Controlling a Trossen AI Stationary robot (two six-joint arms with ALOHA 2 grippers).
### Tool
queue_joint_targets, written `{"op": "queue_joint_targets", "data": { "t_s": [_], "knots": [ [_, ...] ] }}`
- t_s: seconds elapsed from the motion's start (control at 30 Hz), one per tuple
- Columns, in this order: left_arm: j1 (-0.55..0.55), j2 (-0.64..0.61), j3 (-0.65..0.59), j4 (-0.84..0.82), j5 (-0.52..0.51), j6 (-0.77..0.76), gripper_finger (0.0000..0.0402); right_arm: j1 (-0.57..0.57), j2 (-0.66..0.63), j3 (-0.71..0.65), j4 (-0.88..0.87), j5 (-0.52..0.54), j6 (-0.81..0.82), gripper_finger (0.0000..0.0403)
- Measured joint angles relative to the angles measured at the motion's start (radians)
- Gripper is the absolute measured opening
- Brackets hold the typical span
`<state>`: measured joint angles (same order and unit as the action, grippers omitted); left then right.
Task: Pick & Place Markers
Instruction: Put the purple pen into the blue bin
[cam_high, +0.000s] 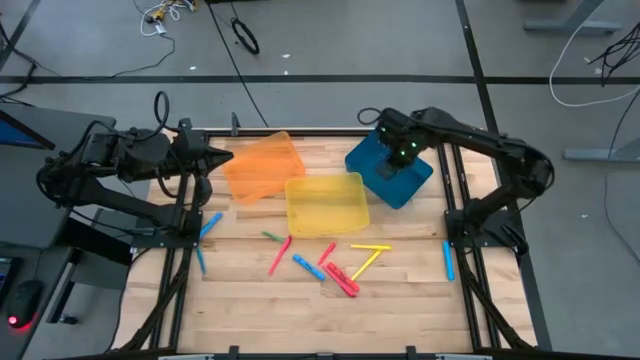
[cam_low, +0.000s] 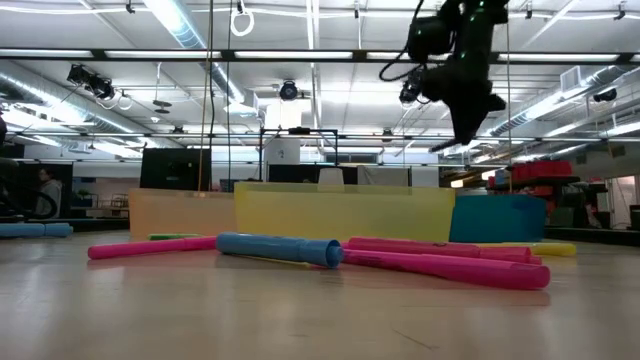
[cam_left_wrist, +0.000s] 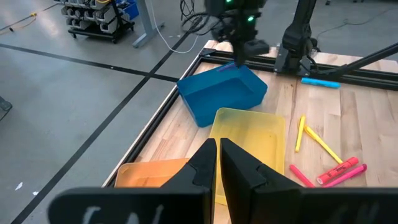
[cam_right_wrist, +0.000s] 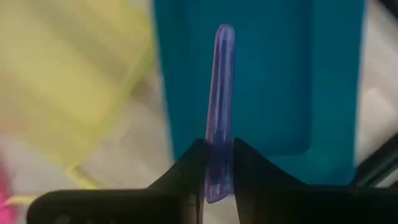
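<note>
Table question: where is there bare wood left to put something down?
Free: the near strip of the table below the markers, and the patch between the yellow markers and the lone blue marker. Crowded: the middle scatter and the far edge with three trays.

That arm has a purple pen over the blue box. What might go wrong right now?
The right gripper pinches the purple marker only near one end, so it might swivel or slip early. The blue tray sits at the table's far edge, beside the yellow tray; a poorly aimed drop may bounce out or land off the table. The left gripper waits shut above the orange tray.
</note>
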<state>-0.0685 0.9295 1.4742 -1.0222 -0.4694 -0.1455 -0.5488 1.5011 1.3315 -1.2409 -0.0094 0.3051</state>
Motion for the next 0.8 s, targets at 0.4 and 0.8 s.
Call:
{"op": "queue_joint_targets", "data": {
  "t_s": [0.4, 0.8],
  "knots": [
    [0.0, 0.001, 0.0, 0.0, 0.0, 0.0, 0.0028, -0.077, 0.204, 0.0, 0.169, 0.046, -0.094, 0.005],
    [0.0, 0.001, 0.0, 0.0, 0.0, -0.001, 0.0028, -0.077, 0.266, -0.111, 0.313, 0.045, -0.108, 0.005]
  ]
}}
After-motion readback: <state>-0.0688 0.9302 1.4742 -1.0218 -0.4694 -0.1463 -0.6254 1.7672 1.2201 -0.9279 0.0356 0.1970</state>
